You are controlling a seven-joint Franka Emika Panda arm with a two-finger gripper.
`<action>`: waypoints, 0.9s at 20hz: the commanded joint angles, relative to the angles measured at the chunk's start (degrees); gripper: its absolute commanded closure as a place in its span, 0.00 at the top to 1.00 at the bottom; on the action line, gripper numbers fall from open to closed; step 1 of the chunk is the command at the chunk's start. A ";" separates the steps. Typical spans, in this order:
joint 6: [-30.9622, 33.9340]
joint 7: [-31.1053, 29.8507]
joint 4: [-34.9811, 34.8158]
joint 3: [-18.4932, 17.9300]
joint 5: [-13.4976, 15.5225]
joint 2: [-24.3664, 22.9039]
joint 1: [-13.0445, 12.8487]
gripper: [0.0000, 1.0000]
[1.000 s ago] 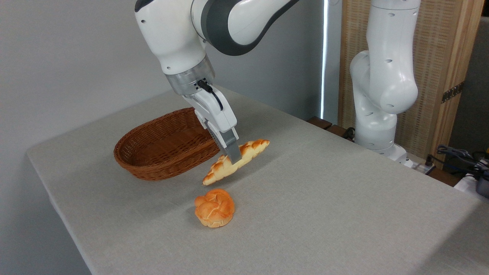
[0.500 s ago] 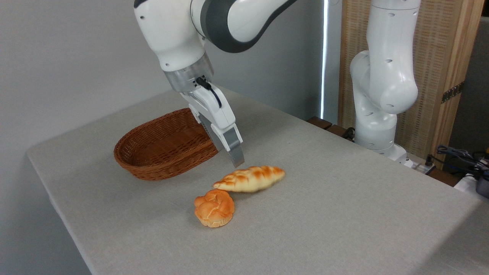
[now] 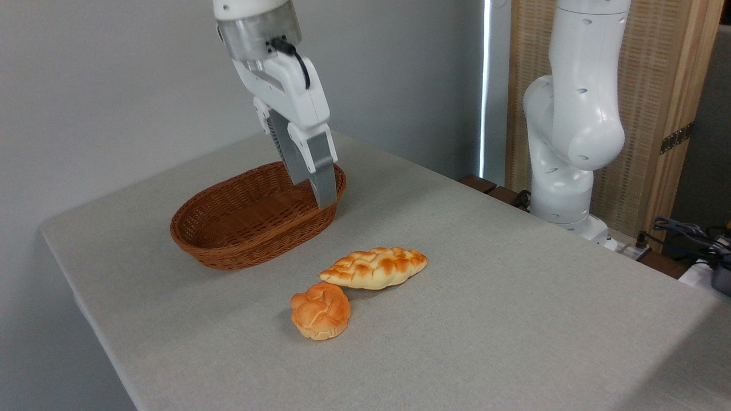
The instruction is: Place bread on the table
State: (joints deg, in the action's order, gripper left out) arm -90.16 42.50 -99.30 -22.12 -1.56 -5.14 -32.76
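The robot's arm (image 3: 574, 120) stands at three o'clock, white and tall. Its wrist (image 3: 260, 25) comes in at twelve o'clock. The gripper (image 3: 324, 201) hangs down, tilted toward five o'clock, holding nothing.

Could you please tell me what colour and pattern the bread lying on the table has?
Golden-yellow with browned patches, in a braided pattern; the fixed camera shows the bread clearly.
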 commanded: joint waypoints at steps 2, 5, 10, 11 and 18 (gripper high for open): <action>1.75 -1.79 6.47 0.76 3.91 2.49 3.29 1.00; 1.75 -4.35 11.66 5.84 10.26 4.60 13.04 1.00; 1.66 -4.09 12.29 11.10 9.74 5.58 18.84 1.00; 1.66 -3.92 12.12 14.35 9.22 5.58 22.18 1.00; 0.52 -1.81 9.57 17.20 8.33 5.66 24.23 1.00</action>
State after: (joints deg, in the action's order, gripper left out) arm -90.15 39.44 -89.00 -5.98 7.23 0.47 -9.24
